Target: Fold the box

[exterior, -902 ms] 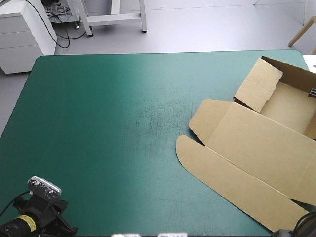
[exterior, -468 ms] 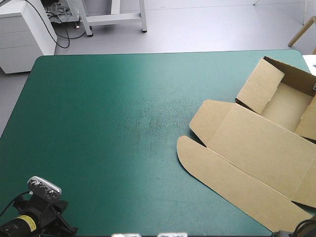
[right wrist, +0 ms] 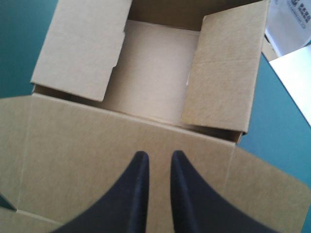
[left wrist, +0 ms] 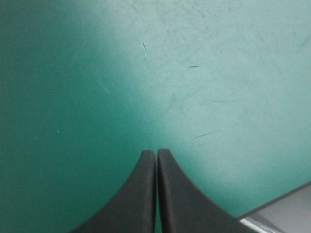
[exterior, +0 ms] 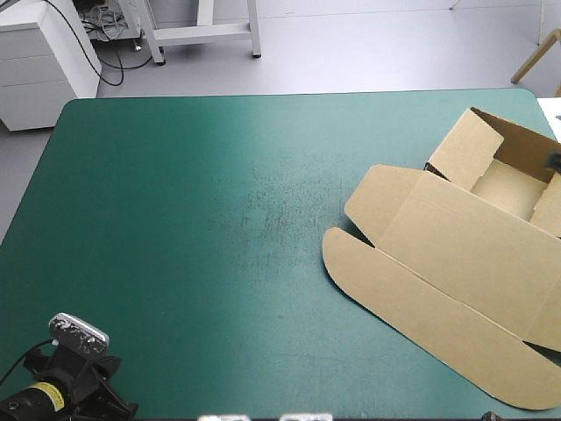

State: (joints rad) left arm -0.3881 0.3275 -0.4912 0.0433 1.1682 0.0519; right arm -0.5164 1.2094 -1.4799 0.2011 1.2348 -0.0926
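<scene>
"Box, that cut sheet of brown board point(exterior: 456, 263): where does it lie for you?"

"On the right side of your teal-green-covered bench point(exterior: 175, 228). Its open tray point(exterior: 504, 189), walls raised, sits toward the far right corner. The flat lid point(exterior: 465, 246) stretches from it toward the near edge. Both run out past the high view's right side, so you cannot see how they stand against the bench's right edge."

"And the side facing the middle?"

"A long flap with rounded ends point(exterior: 412, 307) lies flat there, with a smaller flap point(exterior: 377, 197) beside it. From that line to the left edge you have bare cover, from far edge to near edge."

"Your grippers?"

"Your left gripper point(left wrist: 156, 154) has its black fingers pressed together in one point over bare cover, close to a bench edge. Your right gripper point(right wrist: 158, 156) has its fingers a little apart with nothing between them. They show against the lid, with the tray just ahead; they are well above the board, not touching it. Two side flaps point(right wrist: 223, 68) lean inward over the tray's floor. A white sheet point(right wrist: 294, 80) lies past the tray, beyond the bench's right edge."
</scene>
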